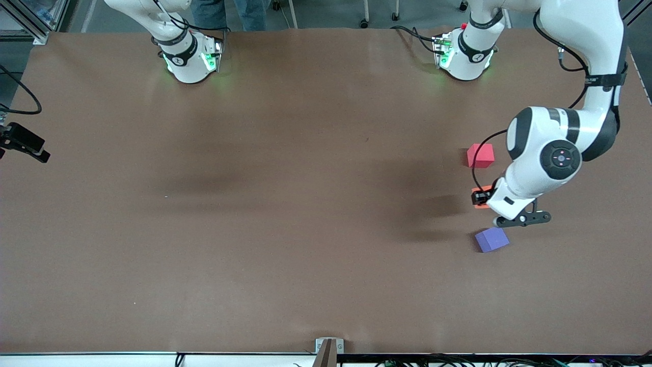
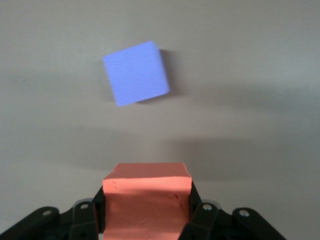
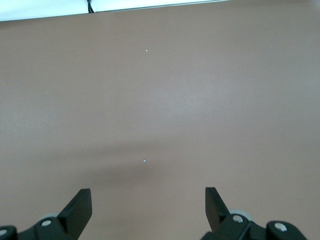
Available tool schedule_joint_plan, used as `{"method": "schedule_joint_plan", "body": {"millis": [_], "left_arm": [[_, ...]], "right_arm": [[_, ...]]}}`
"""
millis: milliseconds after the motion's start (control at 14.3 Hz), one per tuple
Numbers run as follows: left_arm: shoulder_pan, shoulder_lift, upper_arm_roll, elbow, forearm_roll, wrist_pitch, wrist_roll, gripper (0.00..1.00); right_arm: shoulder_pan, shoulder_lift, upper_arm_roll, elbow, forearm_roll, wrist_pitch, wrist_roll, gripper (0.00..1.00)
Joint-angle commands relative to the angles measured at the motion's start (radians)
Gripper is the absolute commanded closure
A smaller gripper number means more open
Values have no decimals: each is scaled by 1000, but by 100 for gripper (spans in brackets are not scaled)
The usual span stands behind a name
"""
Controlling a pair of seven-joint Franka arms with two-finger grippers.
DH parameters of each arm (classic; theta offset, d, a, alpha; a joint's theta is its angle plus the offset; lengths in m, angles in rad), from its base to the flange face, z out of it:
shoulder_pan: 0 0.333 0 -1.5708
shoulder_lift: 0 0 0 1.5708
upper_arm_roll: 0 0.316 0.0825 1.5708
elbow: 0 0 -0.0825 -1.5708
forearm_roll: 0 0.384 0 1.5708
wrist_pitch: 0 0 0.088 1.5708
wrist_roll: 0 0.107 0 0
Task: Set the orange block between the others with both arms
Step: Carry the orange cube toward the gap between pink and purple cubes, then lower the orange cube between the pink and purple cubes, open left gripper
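Note:
My left gripper [image 1: 479, 198] is shut on the orange block [image 1: 481, 190], held well above the table toward the left arm's end. It sits in the gap between the pinkish-red cube [image 1: 480, 155], farther from the front camera, and the purple-blue cube [image 1: 492, 239], nearer to it. In the left wrist view the orange block [image 2: 147, 200] fills the left gripper [image 2: 146, 197], with the purple-blue cube [image 2: 136, 73] ahead, turned a little askew. The orange block does not touch the table. My right gripper [image 3: 147, 200] is open over bare table, holding nothing.
The brown table [image 1: 285, 204] stretches wide toward the right arm's end. My right gripper juts in at that end's edge. A small bracket [image 1: 328, 349] stands at the table's front edge.

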Motion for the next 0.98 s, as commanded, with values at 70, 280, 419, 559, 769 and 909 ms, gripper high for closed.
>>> {"method": "schedule_joint_plan", "body": {"millis": [70,280,419,559,769,909], "left_arm": [[54,-13,-13,-141,-52,189,110,83],[56,29,-13,-181,-56,272,111,83],[56,39,-13,-198,-56,291,111,83],[55,67,-13,-202,-56,312,111,83],[56,95,-13,-200,-56,331,111,83],[56,104,-13,-200,-56,335,111,80]], "right_arm": [[3,-19,-2,-4,4,13,-5,0],[4,-20,-2,17,4,8,-8,0],[6,-20,-2,17,4,1,-8,0],[9,-20,0,23,4,-10,-10,0],[33,-19,-8,23,3,-12,-8,0],[78,-17,-49,23,3,-10,-6,0]]}}
